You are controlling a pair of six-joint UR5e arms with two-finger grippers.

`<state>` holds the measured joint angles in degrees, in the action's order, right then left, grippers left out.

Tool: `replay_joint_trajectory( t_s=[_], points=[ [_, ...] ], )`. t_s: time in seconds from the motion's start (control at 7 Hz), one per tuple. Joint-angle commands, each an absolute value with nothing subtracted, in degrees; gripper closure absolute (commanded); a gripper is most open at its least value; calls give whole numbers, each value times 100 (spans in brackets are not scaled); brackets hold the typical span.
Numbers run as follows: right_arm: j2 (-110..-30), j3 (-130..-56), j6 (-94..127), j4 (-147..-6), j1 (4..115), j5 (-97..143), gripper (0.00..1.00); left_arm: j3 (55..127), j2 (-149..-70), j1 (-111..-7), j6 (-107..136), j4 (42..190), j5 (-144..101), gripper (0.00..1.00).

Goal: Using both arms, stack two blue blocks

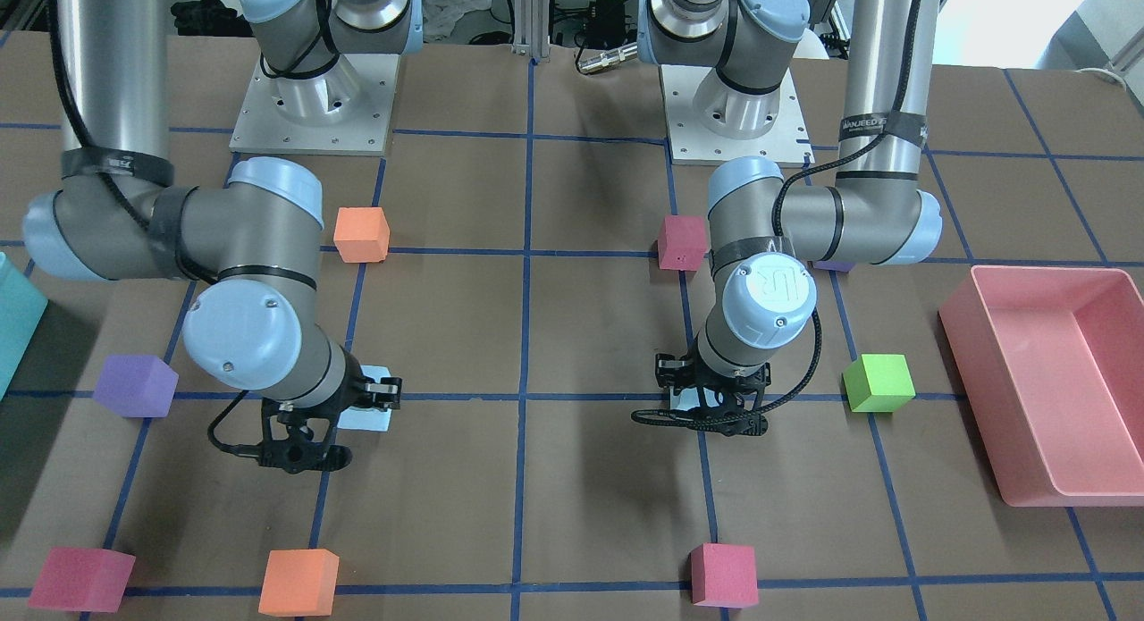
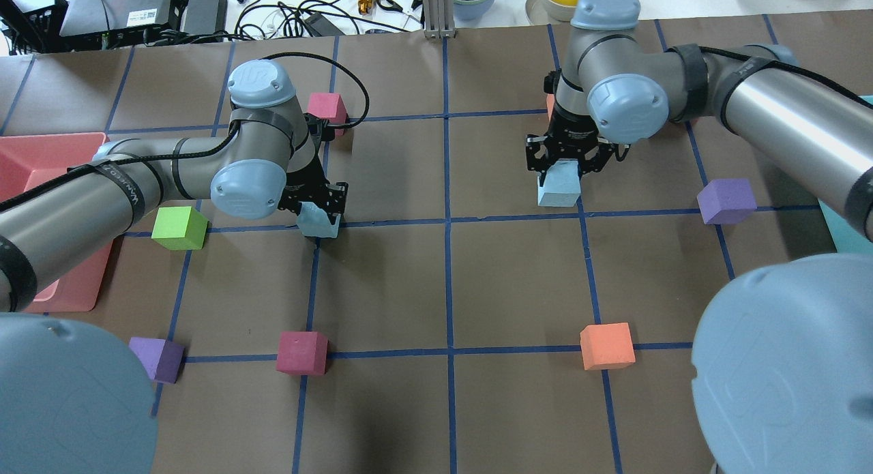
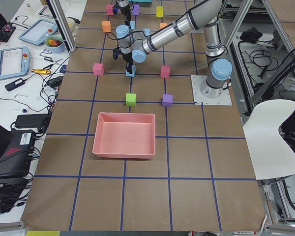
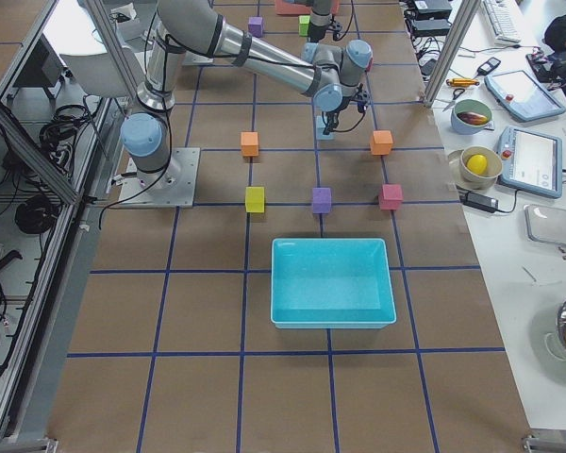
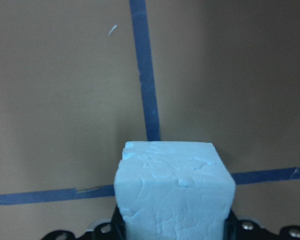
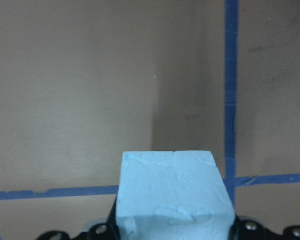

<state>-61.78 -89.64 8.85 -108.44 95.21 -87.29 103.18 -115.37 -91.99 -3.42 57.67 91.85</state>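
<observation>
Down low, left claw (image 2: 319, 215) and right claw (image 2: 560, 179) clamp blue blocks (image 2: 318, 226) (image 2: 559, 191).

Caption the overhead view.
Left black two-finger gripper holds one pale sky-blue foam cube; right gripper holds the other cube.

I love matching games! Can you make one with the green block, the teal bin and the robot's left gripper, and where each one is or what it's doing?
1. green block
2. teal bin
3. left gripper

a. shut on a blue block
b. near the pink bin
c. empty, on the robot's right side

Pairs: 1-b, 2-c, 3-a.
</observation>
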Motion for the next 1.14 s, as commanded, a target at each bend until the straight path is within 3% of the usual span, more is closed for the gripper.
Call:
replay_joint_trajectory(
  t_s=[0.0, 1.0],
  points=[
    [-6118, -8816, 1676, -10872, 10315, -8684, 100, 10318, -11514, -9211, -351, 5766, 9176, 100],
    [-5678, -8780, 2030, -11610, 10916, -8508, 100, 10170, -11374, -9202, -431, 5836, 9202, 100]
  ],
)
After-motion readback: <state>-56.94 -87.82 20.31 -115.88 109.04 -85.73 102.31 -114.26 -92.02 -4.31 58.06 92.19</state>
